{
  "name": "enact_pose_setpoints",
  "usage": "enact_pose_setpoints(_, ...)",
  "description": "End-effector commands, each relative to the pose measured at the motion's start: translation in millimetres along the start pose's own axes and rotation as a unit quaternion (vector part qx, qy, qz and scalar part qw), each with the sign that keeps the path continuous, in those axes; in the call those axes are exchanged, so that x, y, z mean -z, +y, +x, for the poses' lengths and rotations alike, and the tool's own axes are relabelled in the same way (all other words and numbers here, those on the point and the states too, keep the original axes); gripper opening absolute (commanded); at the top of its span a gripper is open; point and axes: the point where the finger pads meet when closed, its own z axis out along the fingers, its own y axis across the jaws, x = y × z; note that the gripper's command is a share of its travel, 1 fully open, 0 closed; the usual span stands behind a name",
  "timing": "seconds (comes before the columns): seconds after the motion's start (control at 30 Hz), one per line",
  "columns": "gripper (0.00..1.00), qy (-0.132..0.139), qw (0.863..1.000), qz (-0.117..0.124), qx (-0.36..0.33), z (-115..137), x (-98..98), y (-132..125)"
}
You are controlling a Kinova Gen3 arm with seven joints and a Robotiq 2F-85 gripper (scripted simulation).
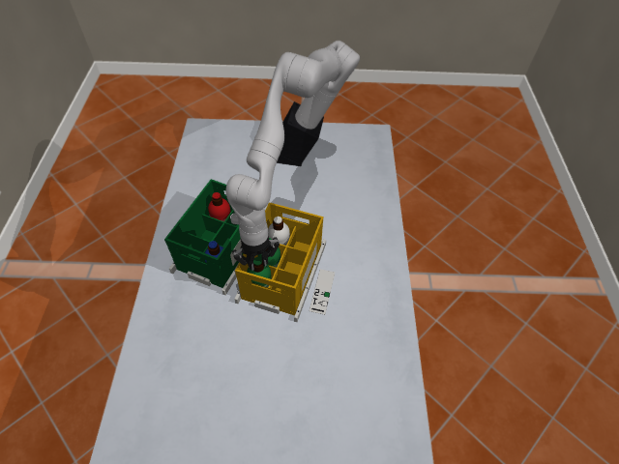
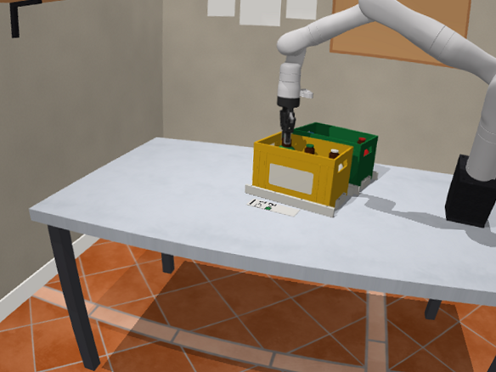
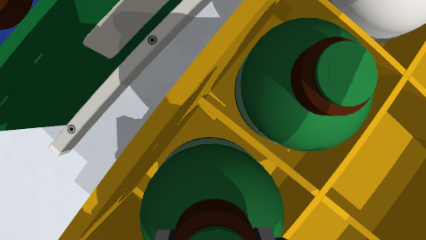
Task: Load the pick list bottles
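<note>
The pick list (image 1: 326, 279) (image 2: 288, 211) beside the yellow crate (image 1: 284, 302) (image 2: 323, 189) (image 3: 185, 90) shows white 1, green 2. My gripper (image 1: 258, 264) (image 2: 286, 140) (image 3: 215, 234) is shut on the neck of a green-label bottle (image 1: 261, 275) (image 2: 287, 148) (image 3: 210, 170), upright low in that crate's end compartment, away from the robot base; its bottom is hidden. In the adjoining compartments of the same row stand another green bottle (image 1: 274, 257) (image 2: 309, 149) (image 3: 280, 90) and a white one (image 1: 280, 233) (image 2: 334, 154) (image 3: 400, 15).
The green crate (image 1: 192, 262) (image 2: 366, 165) (image 3: 50, 75) stands close beside the yellow one, with a narrow gap between them. It holds a red bottle (image 1: 219, 207) and a blue bottle (image 1: 214, 247); the arm hides part of it. The yellow crate's row nearest the list is vacant.
</note>
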Motion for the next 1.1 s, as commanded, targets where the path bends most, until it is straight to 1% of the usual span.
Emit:
enact_pose_setpoints(0.0, 0.10, -0.001, 1.000, 0.001, 0.000, -1, 0.7, -1)
enact_pose_setpoints(1.07, 0.10, -0.001, 1.000, 0.001, 0.000, -1, -13.3, -1)
